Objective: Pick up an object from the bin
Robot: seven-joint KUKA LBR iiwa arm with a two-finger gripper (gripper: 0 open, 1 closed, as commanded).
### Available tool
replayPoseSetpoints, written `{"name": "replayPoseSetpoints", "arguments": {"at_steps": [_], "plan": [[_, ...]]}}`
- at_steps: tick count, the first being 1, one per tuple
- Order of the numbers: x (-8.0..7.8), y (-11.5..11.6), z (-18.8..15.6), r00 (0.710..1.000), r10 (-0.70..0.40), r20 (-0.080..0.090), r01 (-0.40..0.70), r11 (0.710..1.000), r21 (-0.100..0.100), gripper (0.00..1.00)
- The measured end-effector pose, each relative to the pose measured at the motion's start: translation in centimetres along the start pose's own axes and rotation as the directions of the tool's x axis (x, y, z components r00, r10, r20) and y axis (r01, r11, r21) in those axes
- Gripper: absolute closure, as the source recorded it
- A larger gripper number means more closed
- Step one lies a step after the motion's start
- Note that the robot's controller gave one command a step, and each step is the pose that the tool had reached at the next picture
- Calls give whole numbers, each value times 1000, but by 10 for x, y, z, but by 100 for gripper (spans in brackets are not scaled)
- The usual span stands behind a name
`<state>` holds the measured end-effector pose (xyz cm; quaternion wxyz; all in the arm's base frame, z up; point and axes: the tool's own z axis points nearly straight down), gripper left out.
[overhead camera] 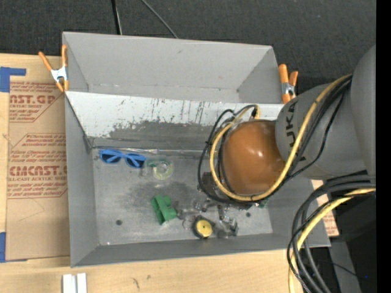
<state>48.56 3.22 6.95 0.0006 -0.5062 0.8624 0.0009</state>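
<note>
The tool [223,218] sits low beside the small yellow round thing [203,228] near the front wall of the bin [79,176], I cannot tell if it is open or closed, and it could knock that thing away instead of catching it.

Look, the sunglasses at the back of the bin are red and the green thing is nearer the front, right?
Not quite: the sunglasses are blue, not red. The camera view shows them at the back of the bin, with the green thing nearer the front.
</note>
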Motion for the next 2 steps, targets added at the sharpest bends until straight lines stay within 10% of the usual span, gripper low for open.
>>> {"name": "replayPoseSetpoints", "arguments": {"at_steps": [1,2], "plan": [[1,-1,0,1000,0,-1,0,1000,1,100],[-13,7,-134,997,-73,3,73,997,7,100]]}}
